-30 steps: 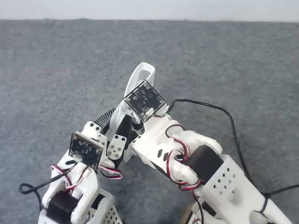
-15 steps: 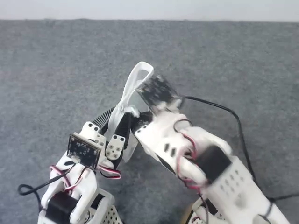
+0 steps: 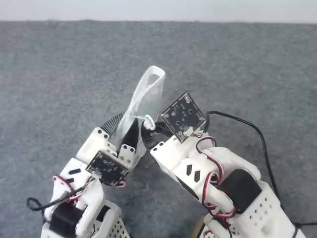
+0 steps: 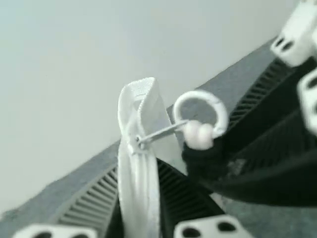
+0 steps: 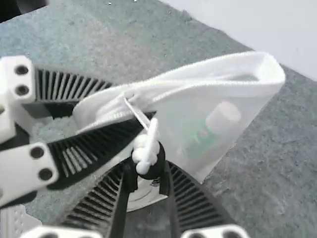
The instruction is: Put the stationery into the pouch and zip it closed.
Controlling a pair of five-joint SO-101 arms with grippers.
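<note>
A translucent white pouch is held up off the grey table, standing on its narrow end. My left gripper is shut on the pouch's lower end, its ribbed black fingers on either side of the zipper seam. The right gripper is shut on the white zipper pull, a bead with a ring, close to the left gripper. Through the pouch wall I see a stick-shaped stationery item with a green label inside.
Grey carpet-like table surface lies all around, with a pale wall along the far edge. Both arm bodies crowd the near edge; a black cable runs beside the right arm.
The right wrist has swung to the right and toward the near edge. The left wrist has rolled, and the pouch now shows more of its flat side.
</note>
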